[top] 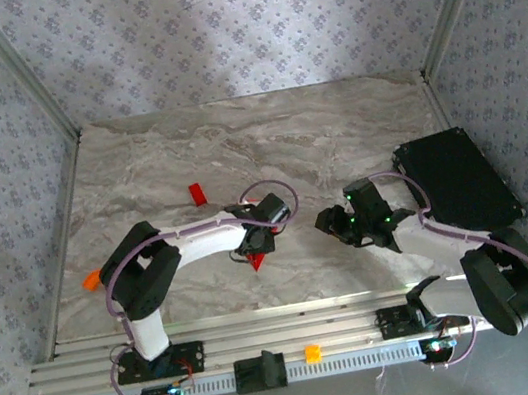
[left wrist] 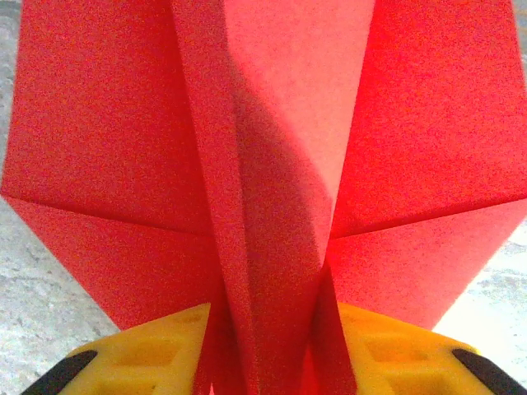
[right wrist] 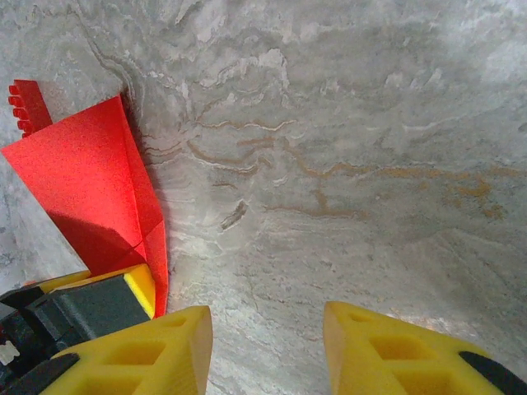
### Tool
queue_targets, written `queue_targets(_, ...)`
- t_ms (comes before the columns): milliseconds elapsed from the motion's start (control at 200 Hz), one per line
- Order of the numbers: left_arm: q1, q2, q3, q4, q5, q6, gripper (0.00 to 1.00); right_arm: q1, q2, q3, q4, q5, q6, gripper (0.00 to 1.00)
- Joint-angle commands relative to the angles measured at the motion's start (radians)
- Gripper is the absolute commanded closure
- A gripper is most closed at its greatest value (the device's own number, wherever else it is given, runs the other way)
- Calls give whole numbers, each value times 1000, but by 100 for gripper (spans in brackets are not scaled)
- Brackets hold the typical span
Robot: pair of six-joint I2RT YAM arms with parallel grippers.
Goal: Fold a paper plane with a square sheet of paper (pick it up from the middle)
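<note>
Filling the floor of a room with patterned wallpaper, one grey marbled surface (top: 264, 137) carries everything. One black case (top: 459, 180) lies at its right side. Two arms reach inward from the near rail. One folded red paper (left wrist: 107, 123) lies near the middle of the surface under the left wrist, its raised centre crease standing between the left fingers (left wrist: 156, 354); I cannot tell whether they pinch that crease or merely flank it. From above, only a red tip and small bits of the paper peek out. The right fingers (right wrist: 395, 346) stand partly apart over bare surface, holding nothing, just right of the paper. One small red block (top: 197, 194) lies behind the paper. Two small orange blocks show: one (top: 91, 281) at the left edge, one (top: 313, 354) on the rail.
</note>
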Motion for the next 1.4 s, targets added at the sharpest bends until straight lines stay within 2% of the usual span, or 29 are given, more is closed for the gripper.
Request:
queue_targets(0,-13,32,-31,-30,18,-23,62,1,10,3,5,-4,-7,58)
queue_targets(280,-23,4,1,-39,24,-56,60,2,-6,16,-20,0,-32,58)
queue_targets(670,-37,-141,38,-81,-40,-92,55,-35,-91,117,-248,82,-191,55)
queue_targets(805,-43,-200,19,-91,-67,-100,55,-68,-155,168,-367,202,-270,52)
queue_targets(885,-44,-248,-2,-85,-104,-88,54,-88,-200,209,-441,340,-334,49)
queue_targets(979,-31,-317,-30,-84,-182,-45,47,-114,-250,249,-480,525,-441,42)
queue_targets(1099,55,-418,-91,-63,-244,26,38,-152,-288,229,-390,722,-615,31)
queue_targets(1199,176,-504,-160,-23,-269,90,30,-205,-284,134,-204,789,-756,25)
queue_targets(1309,315,-590,-228,49,-340,201,13,-279,-228,73,-68,712,-834,24)
queue_targets(1399,450,-636,-258,102,-366,300,7,-330,-147,6,120,616,-869,24)
